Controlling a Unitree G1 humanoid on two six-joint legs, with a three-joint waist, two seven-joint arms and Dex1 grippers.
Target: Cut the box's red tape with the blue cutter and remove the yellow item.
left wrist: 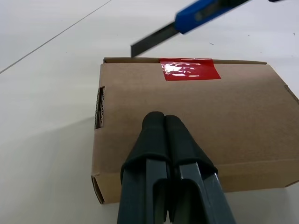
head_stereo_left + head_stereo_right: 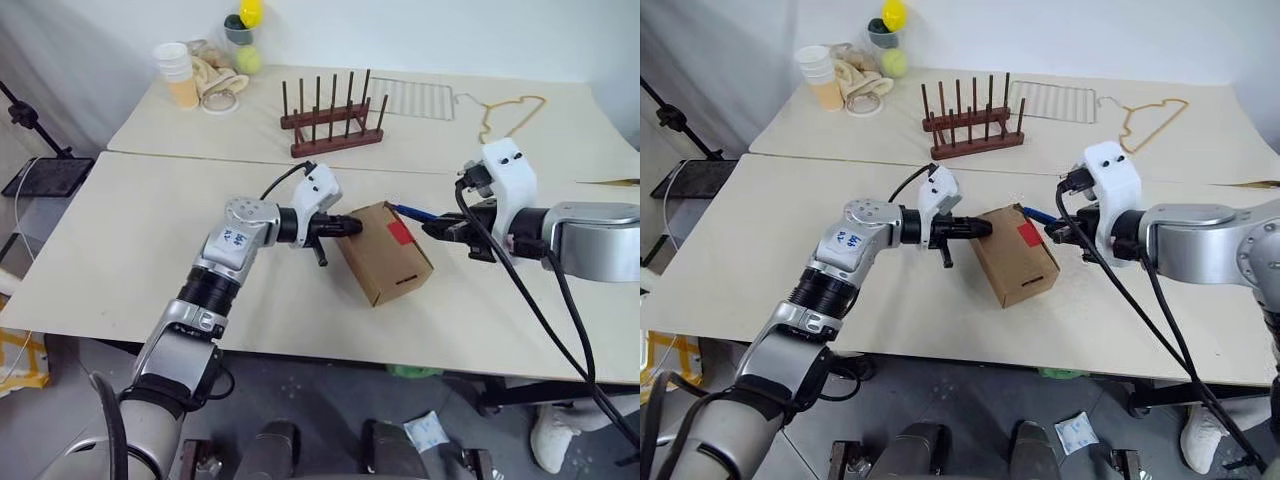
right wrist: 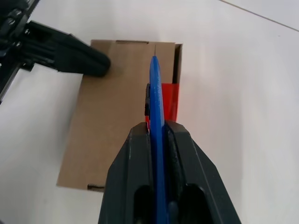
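Because the box (image 2: 384,252) sits loose on the pale table (image 2: 120,250), I have the left gripper (image 2: 352,226) clenched tight with nothing in it, its joined fingertips laid against the box's left side near the top edge. My reading is that it serves as a stop, so the carton cannot slide away when the blade pushes from the other side; from the left wrist view the tips look to be on or just at the cardboard, though I cannot be sure they press.

Opposite it, the right gripper (image 2: 433,228) is clamped on the blue cutter (image 2: 411,212), the handle pinched between both fingers and running straight out along them. That lines the blade up with the direction the arm would draw. In the left wrist view the dark blade pokes out of the blue body and hangs just above the far top edge of the box, beside the red tape (image 1: 188,69), apparently not yet touching it.

The tape lies across the seam at the top edge on the side facing the right arm, uncut, and the flaps are shut, so whatever is inside stays hidden; I see no yellow item from the box. I judge the cut has not started. The next move calls for lowering the blade onto the tape at the seam while the left tips brace.
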